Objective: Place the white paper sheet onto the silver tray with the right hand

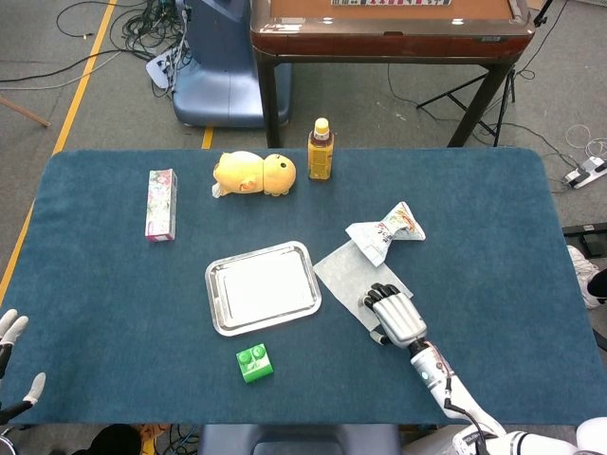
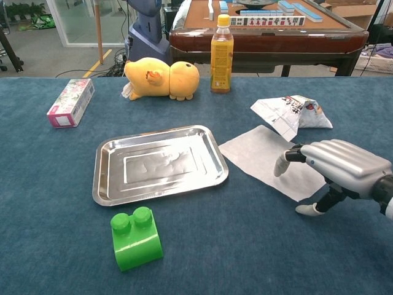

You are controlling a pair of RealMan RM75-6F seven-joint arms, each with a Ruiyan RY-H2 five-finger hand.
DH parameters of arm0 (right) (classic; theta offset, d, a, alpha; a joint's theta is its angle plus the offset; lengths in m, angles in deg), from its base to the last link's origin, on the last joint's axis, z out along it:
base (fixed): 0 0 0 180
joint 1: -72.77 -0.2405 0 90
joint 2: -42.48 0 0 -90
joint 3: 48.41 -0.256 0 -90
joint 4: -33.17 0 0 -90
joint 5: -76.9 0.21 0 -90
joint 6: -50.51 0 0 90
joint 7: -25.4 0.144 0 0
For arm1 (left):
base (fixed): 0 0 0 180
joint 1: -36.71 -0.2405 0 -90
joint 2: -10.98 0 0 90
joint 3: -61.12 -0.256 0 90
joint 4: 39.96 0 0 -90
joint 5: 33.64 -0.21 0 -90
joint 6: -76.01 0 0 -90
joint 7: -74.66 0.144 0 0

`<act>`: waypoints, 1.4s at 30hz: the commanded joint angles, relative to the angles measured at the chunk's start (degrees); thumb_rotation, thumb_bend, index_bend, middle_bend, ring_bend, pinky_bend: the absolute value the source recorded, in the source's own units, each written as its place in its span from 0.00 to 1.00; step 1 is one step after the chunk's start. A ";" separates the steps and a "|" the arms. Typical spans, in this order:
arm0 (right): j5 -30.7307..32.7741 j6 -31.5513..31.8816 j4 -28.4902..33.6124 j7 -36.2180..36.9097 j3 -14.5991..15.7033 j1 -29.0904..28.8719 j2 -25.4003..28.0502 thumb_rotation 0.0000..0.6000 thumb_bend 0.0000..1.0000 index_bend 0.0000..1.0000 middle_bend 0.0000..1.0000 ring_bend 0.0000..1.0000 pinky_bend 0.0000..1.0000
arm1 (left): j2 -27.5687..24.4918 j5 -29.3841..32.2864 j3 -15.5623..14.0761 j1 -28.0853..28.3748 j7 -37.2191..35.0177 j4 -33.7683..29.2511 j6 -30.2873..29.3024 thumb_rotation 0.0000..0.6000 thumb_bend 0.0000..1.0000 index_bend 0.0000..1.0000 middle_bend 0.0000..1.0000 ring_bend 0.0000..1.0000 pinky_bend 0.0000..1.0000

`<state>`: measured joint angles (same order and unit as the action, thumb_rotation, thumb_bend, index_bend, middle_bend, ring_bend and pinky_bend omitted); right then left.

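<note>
The white paper sheet (image 1: 343,273) (image 2: 253,153) lies flat on the blue cloth, just right of the silver tray (image 1: 211,284) (image 2: 98,178), its left corner close to the tray's rim. The tray holds nothing. My right hand (image 1: 396,315) (image 2: 341,163) is over the sheet's near right part, palm down, fingers stretched toward the tray with tips bent down onto or just above the paper. Its thumb reaches the cloth at the sheet's near edge. Only a few fingertips of my left hand (image 1: 11,332) show at the table's near left corner, spread and holding nothing.
A crumpled snack bag (image 1: 384,229) (image 2: 291,114) touches the sheet's far edge. A green brick (image 1: 254,362) (image 2: 136,238) sits in front of the tray. Behind stand a yellow plush (image 1: 254,173) (image 2: 161,78), a drink bottle (image 1: 321,150) (image 2: 221,54) and a pink box (image 1: 161,204) (image 2: 71,102).
</note>
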<state>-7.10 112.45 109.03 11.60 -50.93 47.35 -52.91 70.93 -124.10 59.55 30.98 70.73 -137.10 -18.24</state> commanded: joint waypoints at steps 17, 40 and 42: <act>0.68 1.18 -4.44 1.30 -1.34 -1.29 -3.49 1.00 0.35 0.57 0.40 0.18 0.26 | -0.12 0.74 0.08 -0.10 -0.27 0.49 0.50 1.00 0.33 0.07 0.02 0.04 0.00; 1.28 3.56 10.89 3.84 -10.25 -5.44 6.68 1.00 0.55 0.62 0.43 0.19 0.26 | -0.80 0.30 -0.05 -0.31 -0.34 -0.33 0.21 1.00 0.33 0.07 0.02 0.04 0.00; 1.33 2.59 13.28 3.38 -11.79 -6.97 8.16 1.00 0.55 0.62 0.43 0.19 0.26 | -0.79 0.24 -0.07 -0.44 -0.11 -0.45 -0.02 1.00 0.33 0.07 0.02 0.04 0.00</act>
<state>-6.00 116.33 119.23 15.18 -60.33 42.54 -47.22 70.14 -123.83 59.49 30.58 70.58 -137.51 -18.21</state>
